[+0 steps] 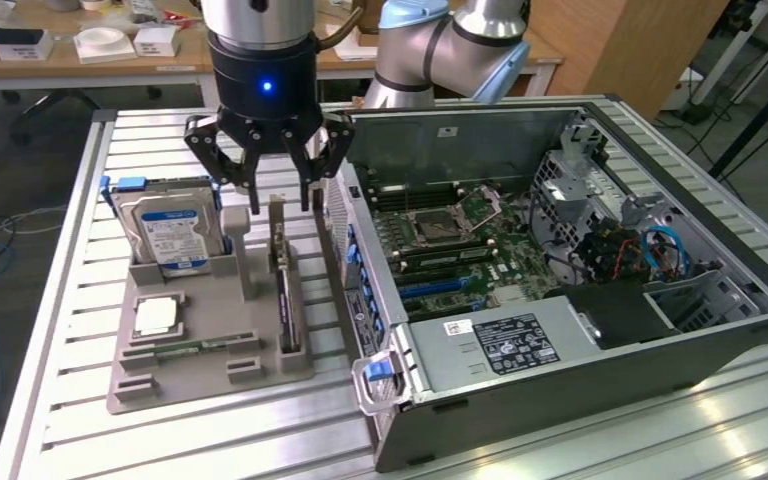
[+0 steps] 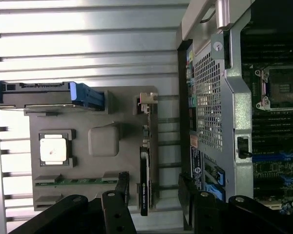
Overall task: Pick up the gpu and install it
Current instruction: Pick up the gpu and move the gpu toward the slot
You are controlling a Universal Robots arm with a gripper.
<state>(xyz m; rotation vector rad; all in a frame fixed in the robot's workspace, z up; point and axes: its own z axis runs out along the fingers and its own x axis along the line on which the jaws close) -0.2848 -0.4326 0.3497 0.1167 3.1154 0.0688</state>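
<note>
The gpu is a thin dark card standing on edge in a slot of the grey holder, its pale bracket end toward the arm. My gripper hangs open just above that end of the card, fingers spread to either side and holding nothing. In the wrist view the gpu lies between my two dark fingers, with the bracket farther off, and the gripper straddles the card without touching it.
An upright silver hard drive, a processor and a green memory stick share the holder. The open computer case with its motherboard stands close on the exterior view's right. All rest on a slatted metal table.
</note>
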